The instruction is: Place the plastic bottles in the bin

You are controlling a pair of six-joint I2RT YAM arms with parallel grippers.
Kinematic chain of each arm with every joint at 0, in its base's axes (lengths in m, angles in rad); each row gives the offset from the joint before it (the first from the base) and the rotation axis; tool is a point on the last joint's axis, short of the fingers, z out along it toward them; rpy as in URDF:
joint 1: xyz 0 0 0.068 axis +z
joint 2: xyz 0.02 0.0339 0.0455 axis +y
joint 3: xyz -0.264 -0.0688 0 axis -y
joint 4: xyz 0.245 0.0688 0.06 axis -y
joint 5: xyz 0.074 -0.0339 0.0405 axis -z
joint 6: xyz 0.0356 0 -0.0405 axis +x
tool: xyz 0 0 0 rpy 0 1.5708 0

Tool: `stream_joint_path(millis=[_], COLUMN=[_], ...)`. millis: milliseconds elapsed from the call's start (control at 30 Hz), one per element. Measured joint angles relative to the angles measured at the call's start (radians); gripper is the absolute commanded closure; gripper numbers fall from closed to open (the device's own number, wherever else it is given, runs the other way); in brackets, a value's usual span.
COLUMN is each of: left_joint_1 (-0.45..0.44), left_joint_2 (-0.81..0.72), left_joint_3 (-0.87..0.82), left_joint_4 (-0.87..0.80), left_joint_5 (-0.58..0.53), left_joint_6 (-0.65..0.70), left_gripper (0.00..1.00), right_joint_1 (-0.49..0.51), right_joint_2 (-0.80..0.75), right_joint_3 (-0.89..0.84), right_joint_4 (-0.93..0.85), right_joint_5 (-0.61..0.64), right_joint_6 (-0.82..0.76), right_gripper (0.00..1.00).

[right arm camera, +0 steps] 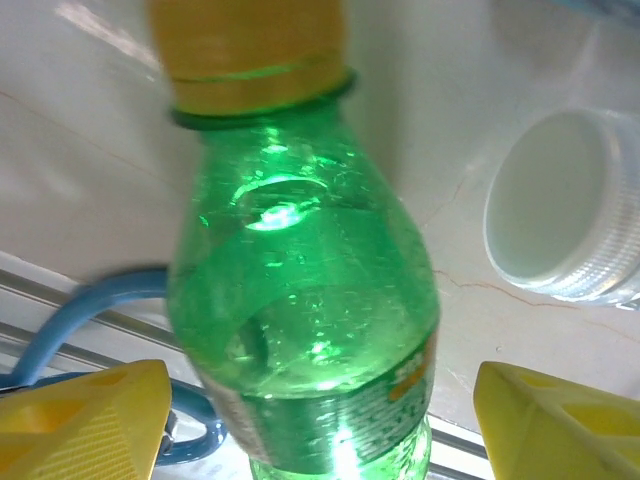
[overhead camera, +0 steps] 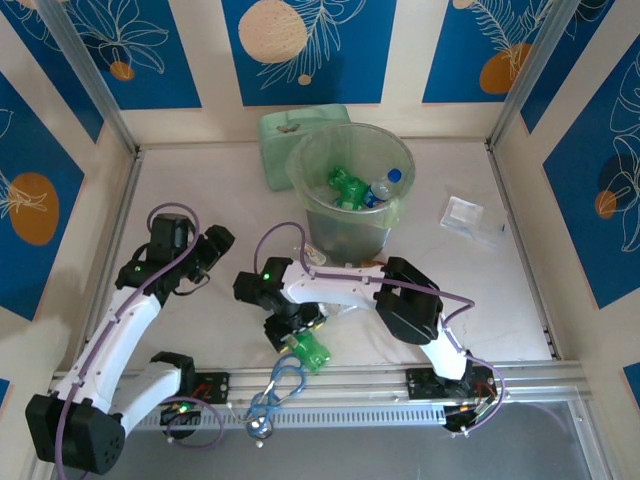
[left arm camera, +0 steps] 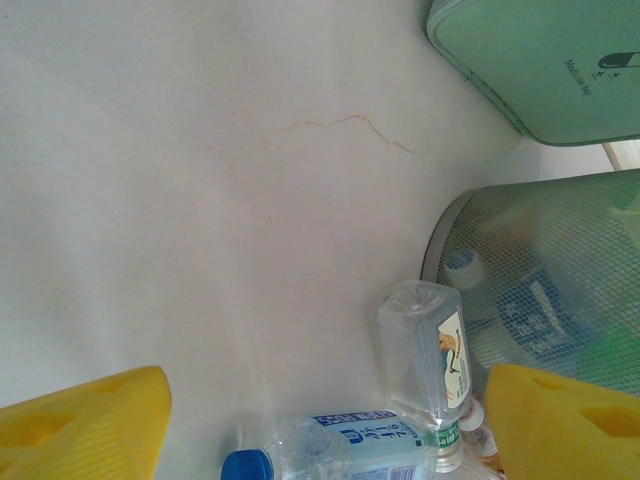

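Plastic bottles (overhead camera: 345,188): at least two lie inside the bin (overhead camera: 345,240), one green and one clear with a blue cap (overhead camera: 385,185). Both are well beyond the reach of either gripper as the arms stand. Any others in the bin are too hard to tell through its wall.

Green bottle (right arm camera: 300,300), yellow cap: lies between the fingers (right arm camera: 85,420) of the right gripper (right arm camera: 320,400), cap pointing away from the wrist. The fingers stand wide apart with a gap showing on one side, so it is straddled, not clamped. Blue loops (right arm camera: 90,300) lie just outside one finger. A white ribbed round piece (right arm camera: 560,220) lies beyond the other, and its identity is unclear.

Left gripper (left arm camera: 325,400): fingers apart, holding nothing, aimed down at the table.

Blue-capped bottle (left arm camera: 330,445), clear with a blue label: lies on the table, well below and beyond the left fingers.

Orange-labelled bottle (left arm camera: 425,365), clear: lies just ahead of the blue-capped bottle. Whether the two touch cannot be told. The bin wall rises just past one finger, and the mint-green box (left arm camera: 540,60) is farther ahead.

Progress, as judged: partly done. At least three bottles remain on the table, one at the right gripper and two by the bin. Likely next: the right fingers close on the green bottle, which is then lifted and carried forward over the bin rim.
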Motion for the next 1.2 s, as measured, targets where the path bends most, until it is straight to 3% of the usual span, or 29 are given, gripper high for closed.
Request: stream_joint_path(millis=[700,1200], left_joint_1=[0.005,0.013], left_joint_2=[-0.025,-0.028], left_joint_3=[-0.037,-0.041], left_joint_4=[0.018,0.022], left_joint_5=[-0.001,-0.004], left_joint_6=[-0.023,-0.026], left_gripper=[0.18,0.18], right_joint_1=[-0.02,-0.038], right_joint_2=[0.091,0.127], right_joint_3=[0.06,0.107], right_joint_4=[0.029,0.015], right_joint_5=[-0.049,-0.044], right_joint_6=[-0.062,-0.097], right_gripper=[0.18,0.38])
